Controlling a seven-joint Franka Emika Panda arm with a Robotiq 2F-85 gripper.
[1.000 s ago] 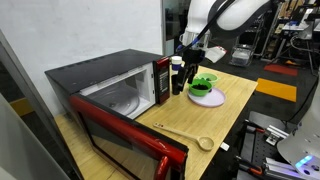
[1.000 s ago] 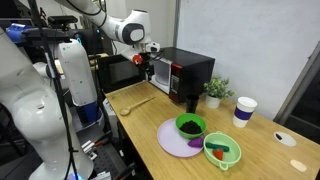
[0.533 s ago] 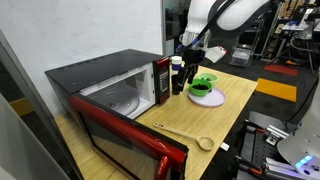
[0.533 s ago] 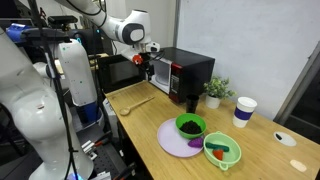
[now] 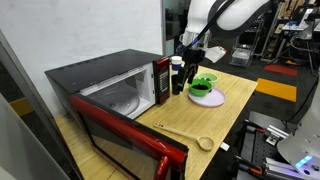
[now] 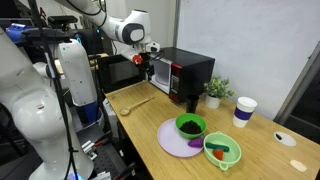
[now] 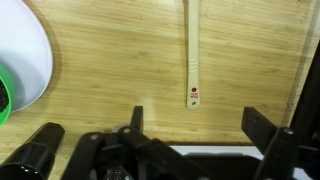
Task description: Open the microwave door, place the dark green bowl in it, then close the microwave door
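Dark green round bowl sits on a flat lavender plate on the wooden table, near the red-fronted boxy microwave, whose red-framed door lies open. The wrist view shows the claw spread apart and empty, with the wooden spoon below it.

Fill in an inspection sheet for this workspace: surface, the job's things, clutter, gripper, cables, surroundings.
Surface: wooden table, level, with bare wood between the items.
Job's things: microwave with its microwave door open; dark green bowl still outside, resting on a lavender plate.
Clutter: wooden spoon, lime-green bowl, paper cup, potted plant, black container.
Gripper: gripper open, holding nothing, above the table near the microwave.
Cables: nothing seen on the table.
Surroundings: lab equipment around the table; details unclear.
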